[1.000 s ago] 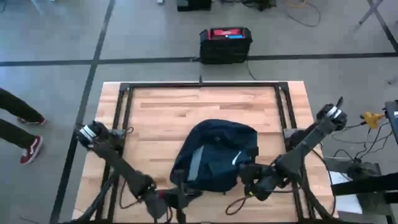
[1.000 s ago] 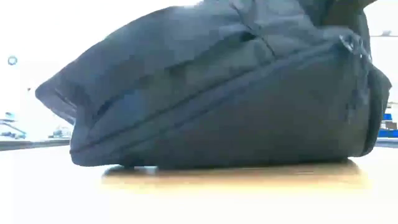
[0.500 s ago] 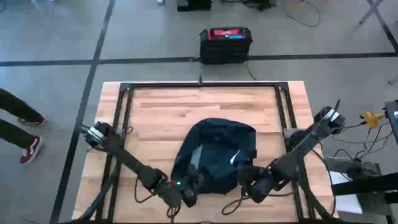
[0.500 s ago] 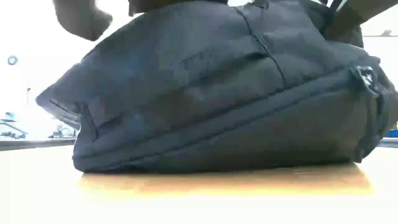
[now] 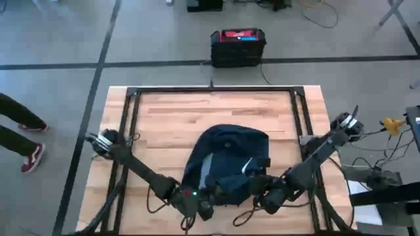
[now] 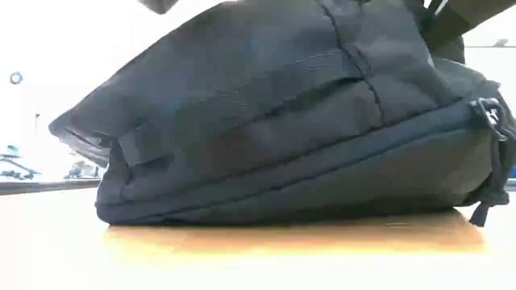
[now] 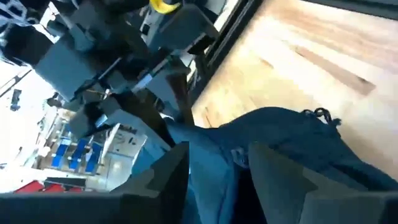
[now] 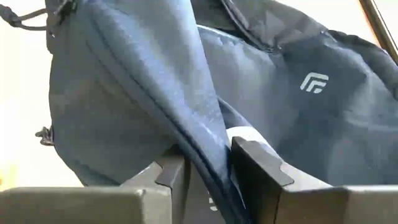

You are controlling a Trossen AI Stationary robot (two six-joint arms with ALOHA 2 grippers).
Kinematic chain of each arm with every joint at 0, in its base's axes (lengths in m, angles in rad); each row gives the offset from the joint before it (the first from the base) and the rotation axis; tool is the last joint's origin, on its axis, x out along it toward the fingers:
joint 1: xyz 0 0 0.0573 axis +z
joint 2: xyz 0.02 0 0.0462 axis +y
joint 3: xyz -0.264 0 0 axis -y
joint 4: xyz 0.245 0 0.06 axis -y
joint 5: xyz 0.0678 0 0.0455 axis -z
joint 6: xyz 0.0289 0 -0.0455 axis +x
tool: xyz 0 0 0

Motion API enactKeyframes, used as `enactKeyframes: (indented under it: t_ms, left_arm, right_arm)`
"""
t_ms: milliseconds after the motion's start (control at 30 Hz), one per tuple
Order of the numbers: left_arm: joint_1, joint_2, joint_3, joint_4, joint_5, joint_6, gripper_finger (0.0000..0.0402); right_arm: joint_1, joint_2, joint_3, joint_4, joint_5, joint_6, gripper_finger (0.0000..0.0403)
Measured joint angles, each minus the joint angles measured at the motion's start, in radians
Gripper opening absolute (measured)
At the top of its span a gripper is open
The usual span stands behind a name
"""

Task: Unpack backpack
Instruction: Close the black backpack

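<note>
The dark navy backpack (image 5: 226,160) lies on its side on the near middle of the wooden table (image 5: 170,118), its lower side flat on the wood (image 6: 282,213). My left gripper (image 5: 205,208) is at the bag's near left corner. It is open, and a ridge of the bag's fabric (image 7: 214,168) runs between its fingers. My right gripper (image 5: 254,190) is at the bag's near right side, by a white stripe mark (image 5: 248,167), and is shut on a fold of the bag. A zipper pull (image 6: 488,109) hangs at the bag's right end. My left gripper has its fingers on either side of a ridge of the bag's navy fabric (image 7: 211,155); whether they touch it, I cannot tell. My right gripper pinches a raised fold of the backpack's navy fabric (image 8: 208,146) between its two fingers, coming slanting down from the table's near right. The fold runs up and away, drawn fairly straight, while the bag's body stays on the table.
A black frame (image 5: 210,90) runs round the tabletop. A loose cable (image 5: 249,215) lies at the near edge. On the floor beyond the far edge stands a black box with a red top (image 5: 237,46). A person's legs (image 5: 20,134) show left of the table. The far half is bare wood.
My left gripper has gone toward the table's right along the near edge, up to the backpack's near left corner, and has rolled about its own axis. The bag's right end with the zipper pull has shifted rightward and sunk lower, while its bottom stayed on the table.
</note>
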Motion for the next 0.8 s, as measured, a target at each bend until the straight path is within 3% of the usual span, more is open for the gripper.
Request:
enactKeyframes:
  t_ms: [167, 400, 567, 800]
  left_arm:
    - [0.003, 0.028, -0.008, -0.030, 0.089, 0.002, 0.0142]
    - [0.010, 0.171, 0.008, 0.003, -0.092, 0.289, 0.0161]
    - [0.011, 0.237, 0.067, 0.037, -0.233, 0.396, 0.0183]
    - [0.013, 0.242, 0.131, 0.038, -0.247, 0.406, 0.0189]
  right_arm:
    - [-0.002, 0.000, 0.000, 0.001, 0.000, 0.015, 0.0086]
    - [-0.013, 0.000, -0.001, 0.004, 0.001, 0.037, 0.0071]
    - [-0.015, 0.000, -0.001, 0.006, 0.002, 0.050, 0.0061]
    - [-0.016, 0.000, -0.001, 0.006, 0.002, 0.052, 0.0049]
